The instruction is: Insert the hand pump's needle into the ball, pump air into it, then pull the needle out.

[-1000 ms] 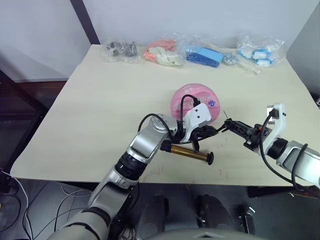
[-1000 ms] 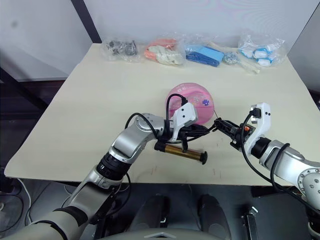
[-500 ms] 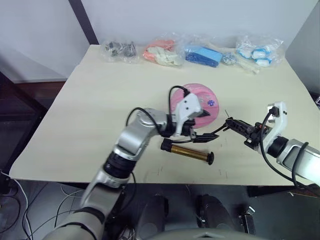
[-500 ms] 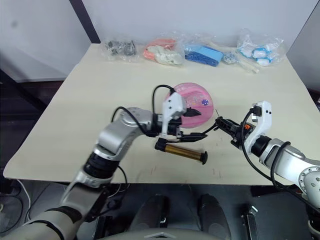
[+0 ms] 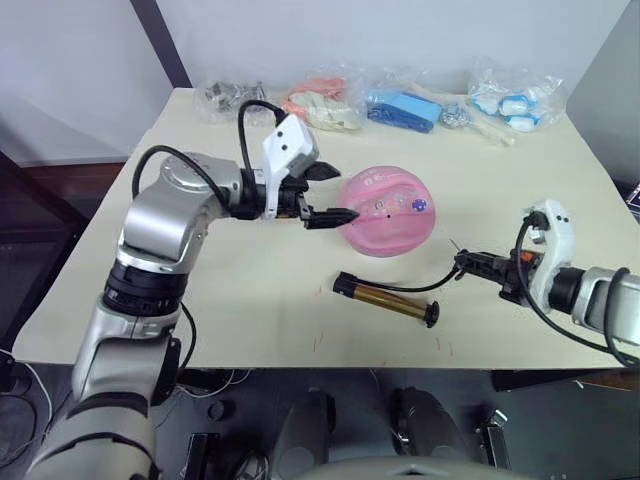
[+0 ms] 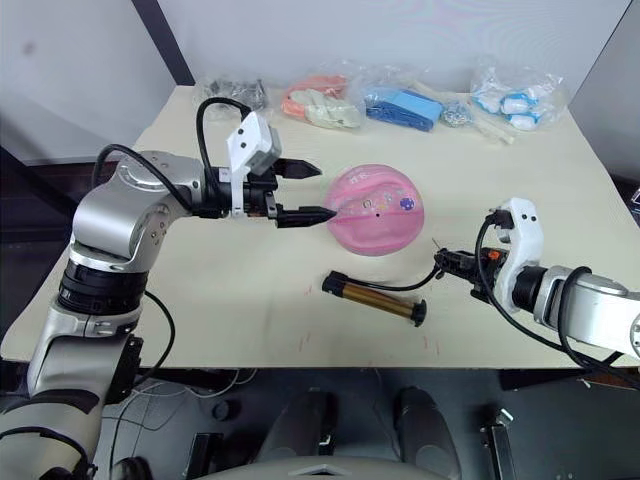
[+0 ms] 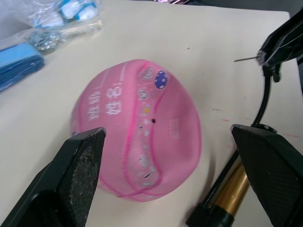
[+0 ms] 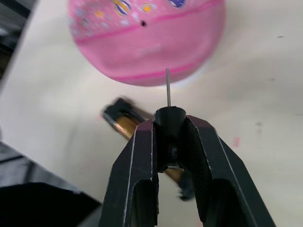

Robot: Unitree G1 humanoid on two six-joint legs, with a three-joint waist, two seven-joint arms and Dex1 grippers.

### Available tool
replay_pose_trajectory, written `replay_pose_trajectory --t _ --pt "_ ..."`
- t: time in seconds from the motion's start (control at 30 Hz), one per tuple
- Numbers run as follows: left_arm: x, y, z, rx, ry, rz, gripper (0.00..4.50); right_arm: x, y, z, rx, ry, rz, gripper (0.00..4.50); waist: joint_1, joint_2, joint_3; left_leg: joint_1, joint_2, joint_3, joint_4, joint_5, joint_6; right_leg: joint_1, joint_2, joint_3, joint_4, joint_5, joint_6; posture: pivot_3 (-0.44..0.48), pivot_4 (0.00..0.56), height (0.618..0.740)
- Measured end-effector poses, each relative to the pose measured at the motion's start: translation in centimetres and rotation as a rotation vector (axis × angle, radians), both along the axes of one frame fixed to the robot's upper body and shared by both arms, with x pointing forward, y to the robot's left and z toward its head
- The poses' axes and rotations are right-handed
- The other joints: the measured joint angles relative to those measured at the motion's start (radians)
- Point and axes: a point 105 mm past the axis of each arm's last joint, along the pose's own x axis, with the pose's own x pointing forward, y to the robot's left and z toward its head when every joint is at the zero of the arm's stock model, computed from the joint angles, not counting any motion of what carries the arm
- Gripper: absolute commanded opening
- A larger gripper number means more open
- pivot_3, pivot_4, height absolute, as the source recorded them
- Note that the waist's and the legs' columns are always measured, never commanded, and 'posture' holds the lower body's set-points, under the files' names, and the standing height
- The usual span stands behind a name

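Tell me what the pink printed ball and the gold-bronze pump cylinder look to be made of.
The pink printed ball: soft, matte rubber or vinyl, judging by the dent and creases in its skin. The gold-bronze pump cylinder: probably metal with a satin metallic finish, since it shows a bright streak along its length; its end caps look like black plastic.

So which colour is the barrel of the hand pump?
Gold-bronze, with black ends; the hand pump shows best in the left eye view.

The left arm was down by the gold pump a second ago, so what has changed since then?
The left tool has lifted off the hand pump and swung back to its own side of the ball, fingers open. The right tool still pinches the needle fitting. The ball, pump and bags stay put.
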Motion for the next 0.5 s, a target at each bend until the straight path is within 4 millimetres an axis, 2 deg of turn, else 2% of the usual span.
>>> replay_pose_trajectory --t 0.23,0.37,0.5 --pt "2.0 0.7 -0.3 0.08 -0.052 0.023 4.5 1.5 1.4 1.4 0.157 -0.037 -0.008 0.34 0.0 -0.002 0.001 0.0 0.001 0.0 0.0 0.0 0.0 0.0 0.0 0.0 0.0 0.001 -0.002 0.0 0.15 0.74" --pt "3.7 -0.2 -0.6 0.128 -0.072 0.061 4.5 2.6 3.0 1.8 0.285 -0.026 -0.028 0.34 0.0 -0.002 0.001 -0.002 0.0 0.0 0.0 0.0 0.0 -0.002 0.0 0.0 0.0 0.001 -0.002 0.0 0.15 0.74" --pt "4.6 -1.4 -0.9 0.166 -0.081 0.067 4.5 3.0 4.1 2.1 0.322 -0.015 -0.042 0.34 -0.002 -0.001 0.001 -0.002 0.001 0.0 -0.001 0.0 0.0 -0.003 0.0 0.0 0.001 0.001 -0.002 0.0 0.15 0.74"
